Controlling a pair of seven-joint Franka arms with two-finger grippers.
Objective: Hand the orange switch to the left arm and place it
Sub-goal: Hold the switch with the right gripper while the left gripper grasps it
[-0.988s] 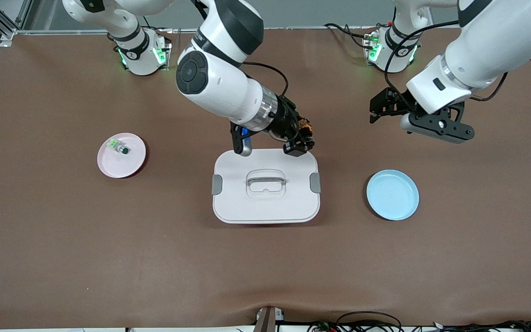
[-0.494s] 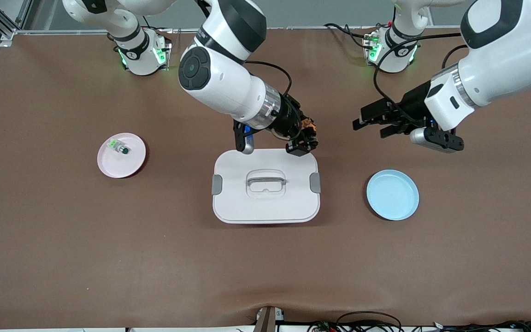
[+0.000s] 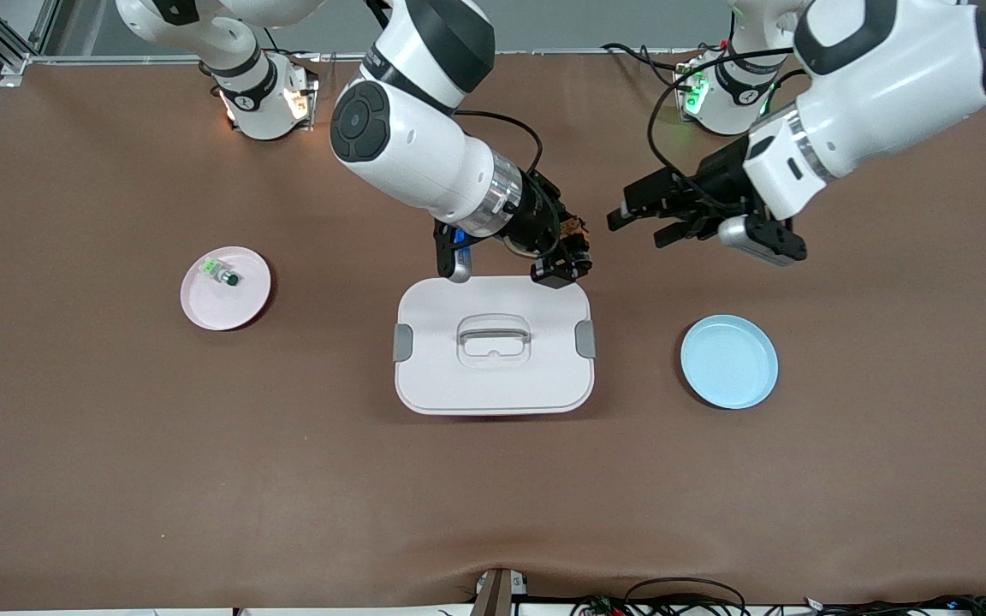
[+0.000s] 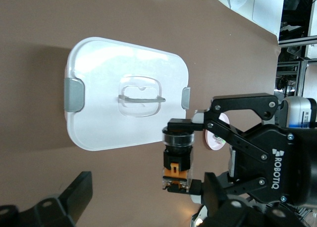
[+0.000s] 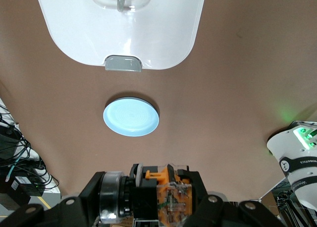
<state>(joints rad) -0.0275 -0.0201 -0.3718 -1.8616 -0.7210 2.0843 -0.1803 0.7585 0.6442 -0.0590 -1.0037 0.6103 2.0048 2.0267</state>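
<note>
In the middle of the front view, the right gripper squeezes the orange switch just above the box. The left gripper, jaws wide and empty, is beside it.

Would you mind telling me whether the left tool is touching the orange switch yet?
Apart. The front view shows bare brown table between the left tool and the orange switch, which the right tool holds just above the box.

Glossy white plastic box, matt brown cloth table, smooth blue plate
</note>
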